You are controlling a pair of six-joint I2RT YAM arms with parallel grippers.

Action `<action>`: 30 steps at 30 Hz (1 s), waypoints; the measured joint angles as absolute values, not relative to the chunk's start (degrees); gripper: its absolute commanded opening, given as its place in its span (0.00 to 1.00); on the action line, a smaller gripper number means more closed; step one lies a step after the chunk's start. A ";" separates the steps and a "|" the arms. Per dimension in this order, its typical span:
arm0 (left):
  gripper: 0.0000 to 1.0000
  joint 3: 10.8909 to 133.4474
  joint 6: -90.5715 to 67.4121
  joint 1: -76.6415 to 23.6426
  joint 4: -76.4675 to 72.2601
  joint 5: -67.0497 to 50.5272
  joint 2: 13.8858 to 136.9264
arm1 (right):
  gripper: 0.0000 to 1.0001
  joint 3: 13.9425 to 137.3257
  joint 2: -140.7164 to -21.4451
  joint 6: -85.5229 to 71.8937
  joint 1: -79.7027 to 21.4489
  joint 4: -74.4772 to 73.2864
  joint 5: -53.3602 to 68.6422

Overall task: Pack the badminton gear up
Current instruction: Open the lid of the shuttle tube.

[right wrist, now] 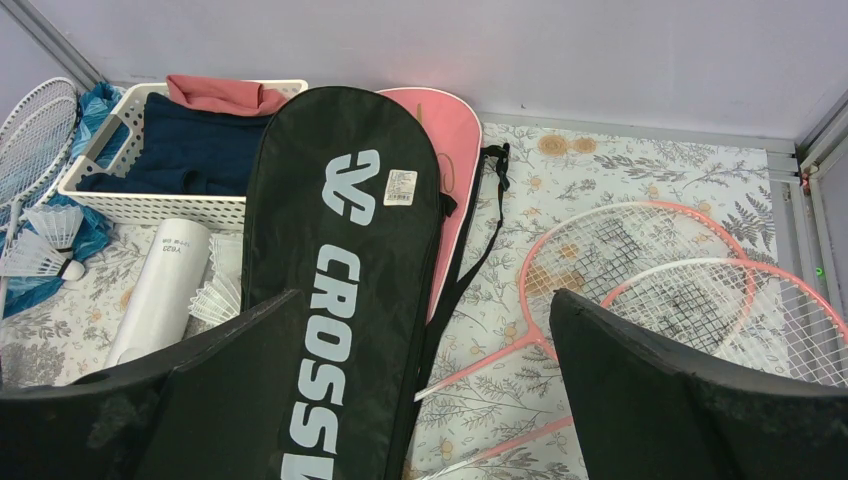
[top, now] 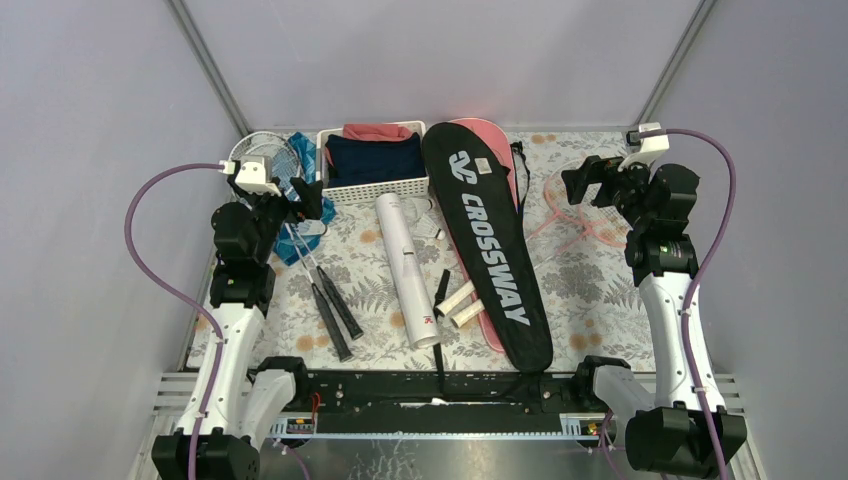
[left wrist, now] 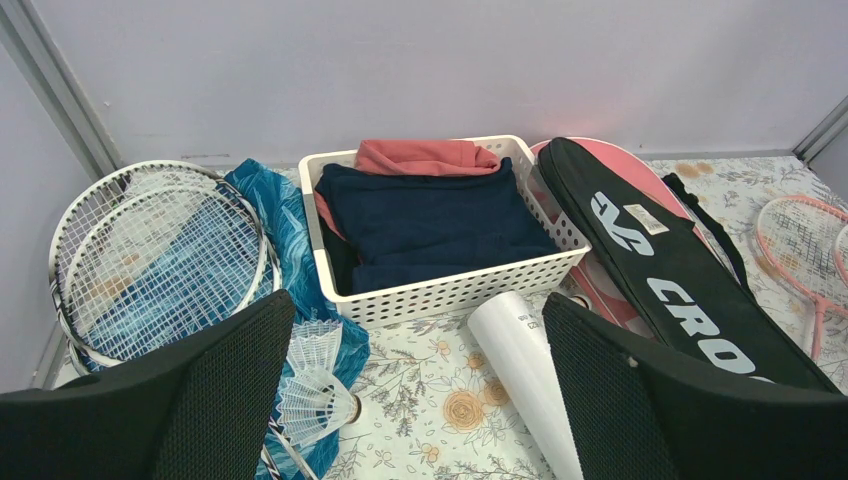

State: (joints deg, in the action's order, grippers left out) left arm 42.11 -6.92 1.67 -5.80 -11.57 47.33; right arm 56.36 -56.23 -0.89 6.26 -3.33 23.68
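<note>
Top view first: both arms are up off the tabletop [top: 590, 290]. The left fingers [top: 313, 200] are apart over the far-left corner and the right fingers [top: 578, 182] are apart over the far right, neither holding anything, prob parked high to get a look at the mess. The black CROSSWAY bag [top: 490, 250] lies diagonal in the middle w/ the pink bag [top: 500, 135] under it, so imo the black one has to shift before the pink one is usable. The shuttle tube [top: 408, 268] lies just left of it, the black-handled rackets [top: 335, 308] further left, and two white handles [top: 458, 298] sit btw tube and bag. Left wrist view: those rackets' heads rest partly on a blue cloth [left wrist: 300, 230] beside the basket [left wrist: 460, 290] of clothes, w/ loose shuttlecocks [left wrist: 312, 385] in front. Those go in the tube, I guess. Right wrist view: the pink rackets [right wrist: 650, 260] overlap flat at the far right, their shafts running under the black bag. Nothing packed yet afaict.
</note>
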 measured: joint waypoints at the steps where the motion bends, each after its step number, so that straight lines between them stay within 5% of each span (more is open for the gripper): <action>1: 0.99 42.11 -6.92 1.67 -5.80 -11.60 47.33 | 1.00 56.36 -56.21 -0.89 6.26 -3.33 23.70; 20: 0.99 42.11 -6.04 1.67 -5.78 -12.08 47.33 | 1.00 56.40 -55.99 -0.80 6.26 -4.27 22.92; 30: 0.99 46.44 6.59 1.72 1.65 -22.41 49.56 | 1.00 64.05 -56.42 3.68 6.26 -11.35 21.21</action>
